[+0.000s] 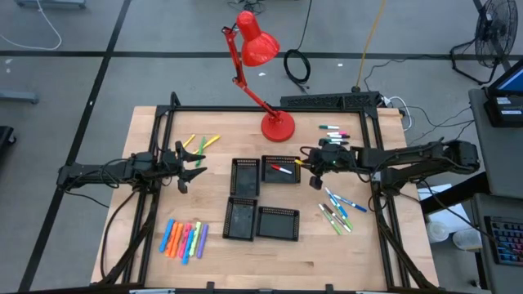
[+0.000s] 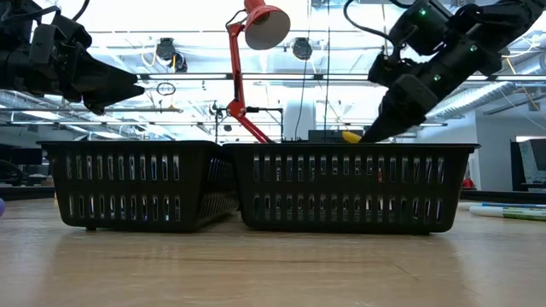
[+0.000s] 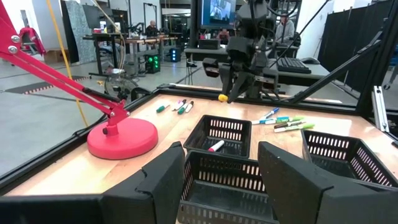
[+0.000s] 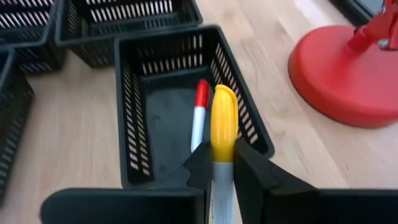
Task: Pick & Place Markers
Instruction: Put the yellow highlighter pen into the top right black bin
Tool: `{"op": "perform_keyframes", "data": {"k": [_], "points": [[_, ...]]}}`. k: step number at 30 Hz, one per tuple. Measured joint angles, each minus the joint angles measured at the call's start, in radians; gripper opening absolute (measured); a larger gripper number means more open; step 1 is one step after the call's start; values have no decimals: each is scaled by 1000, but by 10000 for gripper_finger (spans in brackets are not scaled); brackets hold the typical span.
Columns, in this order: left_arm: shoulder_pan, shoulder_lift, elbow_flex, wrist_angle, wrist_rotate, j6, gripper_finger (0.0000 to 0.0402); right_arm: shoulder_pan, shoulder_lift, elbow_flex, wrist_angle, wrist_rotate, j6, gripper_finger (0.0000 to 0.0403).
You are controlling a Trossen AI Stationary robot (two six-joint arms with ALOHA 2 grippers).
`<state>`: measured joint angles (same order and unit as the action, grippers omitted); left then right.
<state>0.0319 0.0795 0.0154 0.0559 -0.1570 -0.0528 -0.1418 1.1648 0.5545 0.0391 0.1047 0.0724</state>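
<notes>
Here, the right gripper (image 4: 222, 163) is seen closed on a yellow-capped marker (image 4: 222, 134), the white barrel pinched between its two dark fingers and the yellow cap sticking out past the tips. In the high view this gripper (image 1: 315, 167) hangs just right of centre, at the right edge of the upper right tray (image 1: 280, 170), one of four black mesh trays grouped in the middle of the wooden table (image 1: 327, 253). From the right wrist, the held marker is seen poised over the near rim of that tray (image 4: 134, 112), inside which a red-capped marker (image 4: 199, 115) lies on the floor. In the low view the yellow cap (image 2: 351, 136) shows just above the tray's top edge.

The left gripper (image 1: 189, 163) is held at the left of the high frame, apart from the trays, with its fingers spread wide and nothing between them.

Other markers are left on the table: a row of neon highlighters (image 1: 184, 238) at lower left, a few yellow-green pens (image 1: 203, 144) at upper left, a loose cluster of pens (image 1: 339, 210) at lower right, and several more (image 1: 333, 131) at upper right. A red desk lamp (image 1: 276, 124) is stood at top centre.
</notes>
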Motion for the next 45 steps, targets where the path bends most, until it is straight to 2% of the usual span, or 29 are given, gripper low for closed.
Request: {"op": "perform_keyframes", "data": {"k": [18, 23, 27, 32, 45], "points": [[0, 0, 0, 0, 0, 0, 209, 88, 1, 1, 198, 4, -12, 32], [0, 0, 0, 0, 0, 0, 209, 102, 4, 1, 215, 55, -40, 30], [0, 0, 0, 0, 0, 0, 209, 105, 33, 1, 248, 53, -53, 31], [0, 0, 0, 0, 0, 0, 209, 105, 117, 31, 277, 49, -63, 30], [0, 0, 0, 0, 0, 0, 209, 105, 448, 200, 267, 21, -110, 32]]}}
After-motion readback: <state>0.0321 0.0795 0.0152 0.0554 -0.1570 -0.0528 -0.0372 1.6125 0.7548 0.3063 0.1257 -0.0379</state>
